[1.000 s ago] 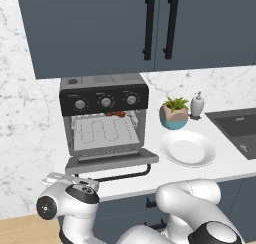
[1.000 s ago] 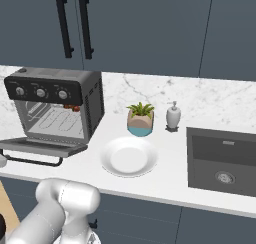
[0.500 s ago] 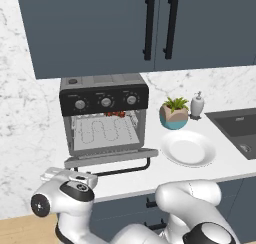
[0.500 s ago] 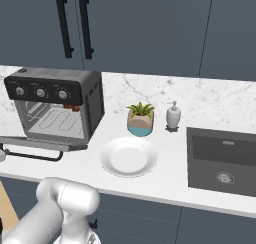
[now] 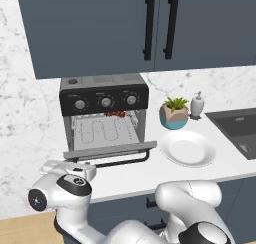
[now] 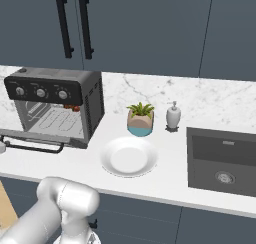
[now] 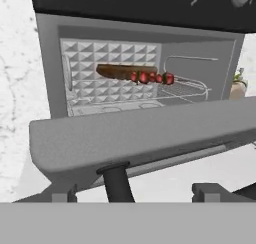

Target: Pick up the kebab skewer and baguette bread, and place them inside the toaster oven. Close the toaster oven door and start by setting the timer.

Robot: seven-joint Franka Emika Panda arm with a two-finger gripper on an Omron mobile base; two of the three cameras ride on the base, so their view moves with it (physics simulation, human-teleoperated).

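Arm shifted slightly; claw open under toaster oven door.

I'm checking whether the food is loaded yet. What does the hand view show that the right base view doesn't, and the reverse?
The hand view adds the baguette bread on the rack, lying in line with the kebab skewer. The right base view adds the white plate, the soap dispenser and the sink. Both show the toaster oven, its door not shut, and the skewer's red chunks inside.
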